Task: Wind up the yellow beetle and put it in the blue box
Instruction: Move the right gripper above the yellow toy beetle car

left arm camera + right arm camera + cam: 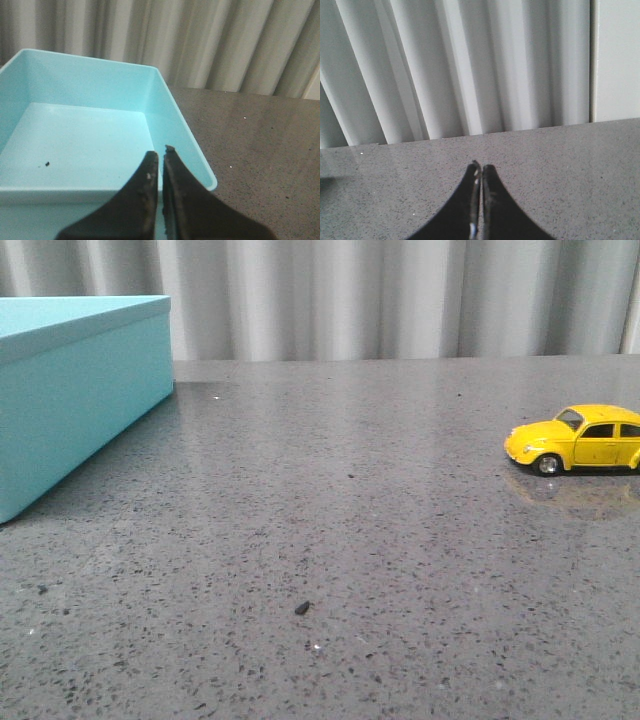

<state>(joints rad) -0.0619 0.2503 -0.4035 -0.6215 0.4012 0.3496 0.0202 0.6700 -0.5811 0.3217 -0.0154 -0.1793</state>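
The yellow beetle (580, 438) stands on its wheels at the table's right edge in the front view, nose pointing left. The blue box (75, 390) sits at the far left; neither gripper shows in that view. In the left wrist view the box (170, 107) is open-topped, with only a dark speck inside. My left gripper (161, 156) hovers over its near right corner, shut, with nothing between its fingers. My right gripper (481, 170) is shut too, holding nothing, above bare table. The beetle is out of both wrist views.
The table (330, 540) is grey speckled stone with a small dark crumb (302, 608) near the front middle. A pleated white curtain (400, 295) closes off the back edge.
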